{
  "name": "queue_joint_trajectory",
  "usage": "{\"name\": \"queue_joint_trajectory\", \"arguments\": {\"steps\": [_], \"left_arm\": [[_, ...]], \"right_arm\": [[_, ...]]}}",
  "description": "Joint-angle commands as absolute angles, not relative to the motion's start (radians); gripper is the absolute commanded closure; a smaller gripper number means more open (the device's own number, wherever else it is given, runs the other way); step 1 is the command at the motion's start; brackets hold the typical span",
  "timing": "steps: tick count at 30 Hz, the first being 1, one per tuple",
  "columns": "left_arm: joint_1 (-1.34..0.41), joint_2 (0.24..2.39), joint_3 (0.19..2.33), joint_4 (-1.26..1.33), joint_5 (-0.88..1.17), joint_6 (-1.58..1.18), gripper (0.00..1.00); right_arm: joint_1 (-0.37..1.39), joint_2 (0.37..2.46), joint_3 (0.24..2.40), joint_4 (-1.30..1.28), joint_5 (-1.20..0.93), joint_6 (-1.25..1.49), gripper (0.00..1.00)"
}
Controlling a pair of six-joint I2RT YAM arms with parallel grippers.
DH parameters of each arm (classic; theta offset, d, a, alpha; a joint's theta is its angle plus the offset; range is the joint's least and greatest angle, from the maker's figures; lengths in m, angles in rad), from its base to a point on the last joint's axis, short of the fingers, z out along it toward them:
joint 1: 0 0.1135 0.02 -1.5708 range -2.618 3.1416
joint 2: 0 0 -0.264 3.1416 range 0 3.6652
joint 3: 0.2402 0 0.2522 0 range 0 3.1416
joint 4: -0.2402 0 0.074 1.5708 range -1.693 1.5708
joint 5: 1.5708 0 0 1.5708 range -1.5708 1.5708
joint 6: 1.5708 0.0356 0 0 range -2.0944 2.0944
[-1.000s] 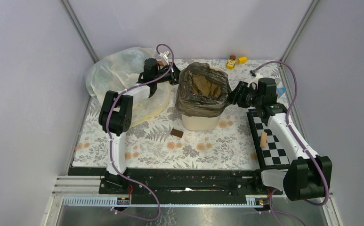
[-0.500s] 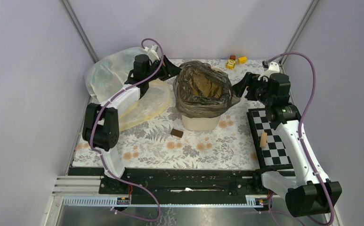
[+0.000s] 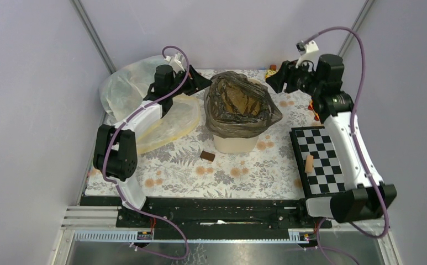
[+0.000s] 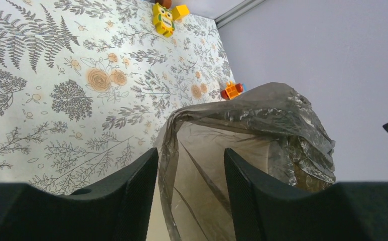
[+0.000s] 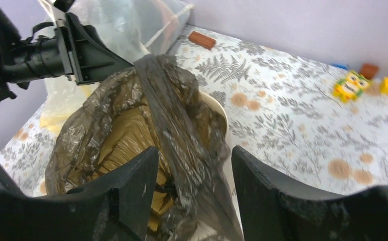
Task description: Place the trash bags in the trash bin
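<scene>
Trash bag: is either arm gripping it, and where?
Neither. Left gripper jaws stand open at the trash bag's rim; right gripper open, clear of it.

A whitish bag (image 3: 124, 91) lay upper left on the floral cloth (image 3: 238, 171). A brown block (image 3: 207, 156) sat at centre. A checkerboard (image 3: 322, 144) carrying a wooden peg (image 3: 309, 163) lay at right.

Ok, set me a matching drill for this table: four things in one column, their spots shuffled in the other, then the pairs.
Things:
1. trash bag
2. brown block
3. whitish bag
4. wooden peg

Places:
A. lying on the checkerboard
B. far left corner
C. draped over the mouth of the trash bin
D. just in front of the bin

Pairs: 1-C, 2-D, 3-B, 4-A
</scene>
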State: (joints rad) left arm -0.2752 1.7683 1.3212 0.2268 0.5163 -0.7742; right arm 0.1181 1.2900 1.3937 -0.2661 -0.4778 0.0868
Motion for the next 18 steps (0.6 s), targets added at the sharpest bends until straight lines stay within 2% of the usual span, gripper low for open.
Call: {"name": "queue_joint_trajectory", "arguments": {"steps": [1,6,10,18], "left_arm": [[-0.27,1.739,1.307,0.272,0.516,-0.756,0.47],[-0.27,1.766,1.304,0.292,0.541,-0.774,0.47],[-0.27,1.788,1.307,0.304,0.567,-0.783,0.49],[-0.268,1.816,1.306,0.298,0.594,-0.773,0.55]], "right_arm": [[0.13,1.419,1.551,-0.343,-0.697,-0.04,0.38],[0.181,1.518,1.658,-0.419,-0.67,-0.122,0.38],[0.214,1.597,1.755,-0.494,-0.649,-0.167,0.42],[0.253,1.674,1.815,-0.594,-0.612,-0.245,0.39]]}}
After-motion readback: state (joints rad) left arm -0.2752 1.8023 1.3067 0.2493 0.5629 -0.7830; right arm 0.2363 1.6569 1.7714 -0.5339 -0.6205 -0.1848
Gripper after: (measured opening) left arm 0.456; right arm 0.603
